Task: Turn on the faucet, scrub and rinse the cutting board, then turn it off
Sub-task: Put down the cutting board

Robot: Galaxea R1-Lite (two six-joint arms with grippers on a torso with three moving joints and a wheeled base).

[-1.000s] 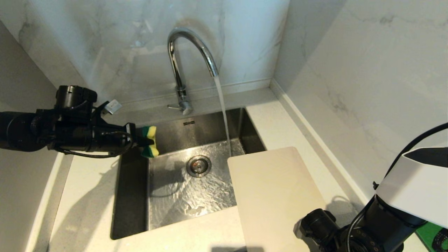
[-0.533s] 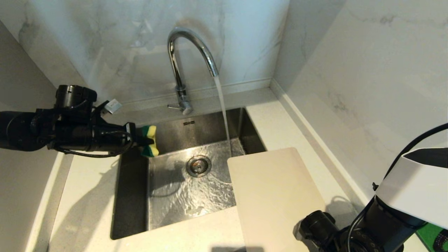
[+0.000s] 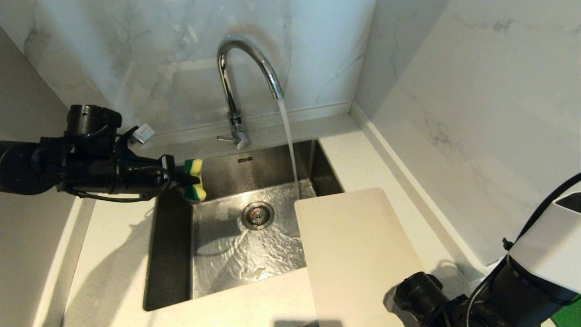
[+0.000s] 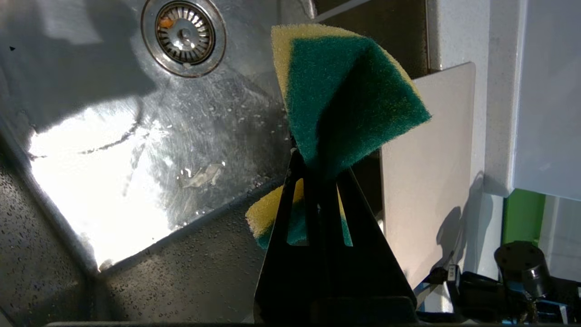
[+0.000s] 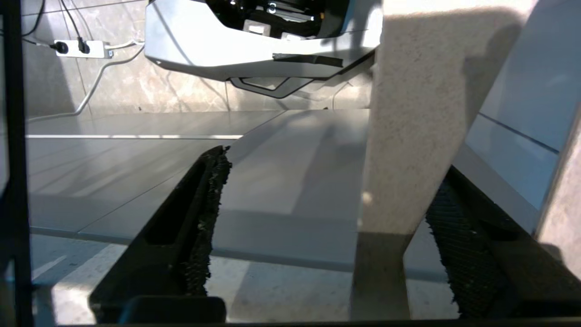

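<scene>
The chrome faucet [image 3: 236,68] stands behind the sink with water [image 3: 288,141] running from its spout; its thin lever [image 3: 225,138] sticks out at the base. The cream cutting board [image 3: 358,254] lies flat on the counter to the right, one corner over the sink, and shows edge-on as the cutting board [image 4: 426,181] in the left wrist view. My left gripper [image 3: 194,181] hovers over the sink's left rim, shut on a folded green-and-yellow sponge [image 4: 345,91]. My right arm [image 3: 499,290] is at the board's near right corner. The right gripper [image 5: 333,165] is open, holding nothing.
The steel sink [image 3: 172,254] is wet, with a round drain [image 3: 258,215] in the middle. Marble walls close the back and right side. A bright green flat object [image 3: 569,313] shows at the near right corner. Between the right fingers I see the speckled counter front [image 5: 408,136] and floor.
The right arm has drawn back a little towards the near right corner. The left gripper with the sponge has shifted slightly up and left. Water keeps running; the board has not moved.
</scene>
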